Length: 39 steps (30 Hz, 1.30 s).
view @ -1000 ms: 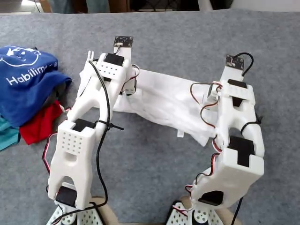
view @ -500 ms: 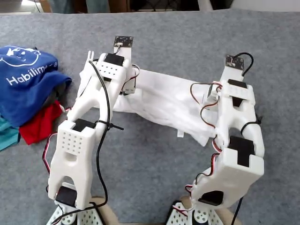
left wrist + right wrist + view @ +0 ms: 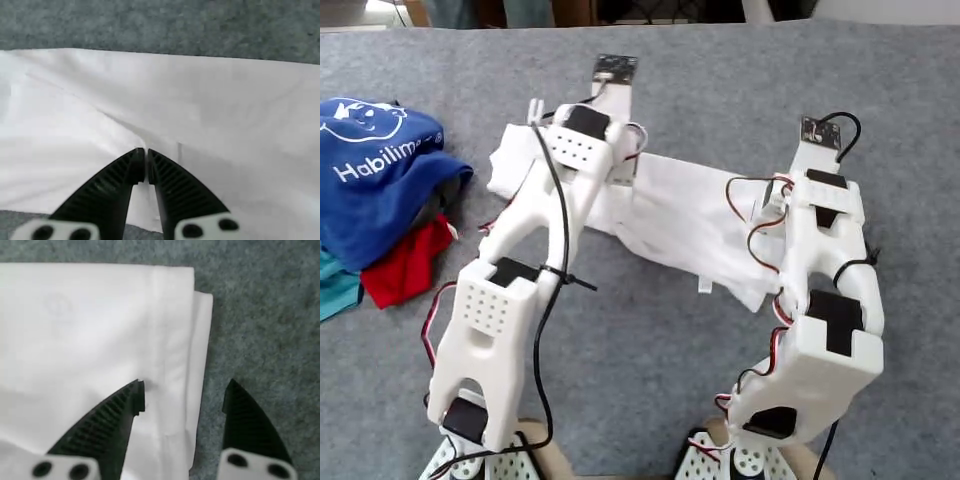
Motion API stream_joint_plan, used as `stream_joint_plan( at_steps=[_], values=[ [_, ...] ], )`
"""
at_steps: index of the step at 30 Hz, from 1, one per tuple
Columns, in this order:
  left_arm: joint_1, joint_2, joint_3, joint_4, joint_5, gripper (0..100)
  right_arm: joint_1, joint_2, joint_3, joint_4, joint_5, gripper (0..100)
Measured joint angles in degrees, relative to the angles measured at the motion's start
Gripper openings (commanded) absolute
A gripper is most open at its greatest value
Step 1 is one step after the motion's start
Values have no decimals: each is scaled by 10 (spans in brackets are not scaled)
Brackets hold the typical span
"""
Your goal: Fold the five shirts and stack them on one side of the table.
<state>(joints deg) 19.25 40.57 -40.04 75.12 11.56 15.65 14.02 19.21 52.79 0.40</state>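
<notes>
A white shirt (image 3: 685, 215) lies crumpled across the middle of the grey table, between the two arms. In the high view my left gripper (image 3: 620, 172) sits low on the shirt's far-left part. The left wrist view has that gripper (image 3: 145, 161) shut, its tips pressed together on a crease of the white shirt (image 3: 210, 105). My right gripper (image 3: 185, 390) is open over the shirt's folded hem (image 3: 175, 315), one finger above the cloth and the other above bare table. The right arm (image 3: 825, 230) covers the shirt's right end in the high view.
A pile of other shirts lies at the table's left edge: a blue one (image 3: 375, 165) on top, a red one (image 3: 410, 265) and a teal one (image 3: 332, 288) beneath. Grey table (image 3: 650, 340) stretches in front of the white shirt and beyond it.
My left arm has swung to the right and farther from its base, uncovering the white shirt's left end. The right arm has not moved.
</notes>
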Motion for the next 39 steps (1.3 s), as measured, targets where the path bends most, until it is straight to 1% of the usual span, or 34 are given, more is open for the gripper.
stream_joint_plan(
  at_steps=[4,9,10,13,14,18,23,25,26,28,30,32,35,38,39],
  values=[
    [23,0,-6,0,-17,30,0,0,0,0,0,268],
    [27,0,-5,0,-23,35,0,0,0,0,0,268],
    [27,0,0,0,-23,51,0,0,0,0,0,268],
    [25,0,10,0,-22,150,0,0,0,0,0,268],
    [19,0,10,0,-18,173,0,0,0,0,0,268],
    [-33,0,6,29,31,182,0,0,0,0,0,268],
    [-88,0,-62,84,49,176,0,0,0,0,0,268],
    [-110,0,-86,88,76,134,0,0,0,0,0,260],
    [-125,-1,-91,88,94,99,0,0,0,0,0,237],
    [-156,14,-91,75,125,27,0,0,-1,0,0,135],
    [-184,40,-91,58,142,40,0,0,-18,8,0,11],
    [-195,67,-84,28,148,29,0,0,-48,18,0,45],
    [-189,123,-71,-23,149,29,0,7,-104,24,0,53],
    [-186,148,-84,-30,149,29,-1,55,-156,24,0,53],
    [-186,152,-93,-21,149,29,-1,77,-175,24,0,53]
  ],
)
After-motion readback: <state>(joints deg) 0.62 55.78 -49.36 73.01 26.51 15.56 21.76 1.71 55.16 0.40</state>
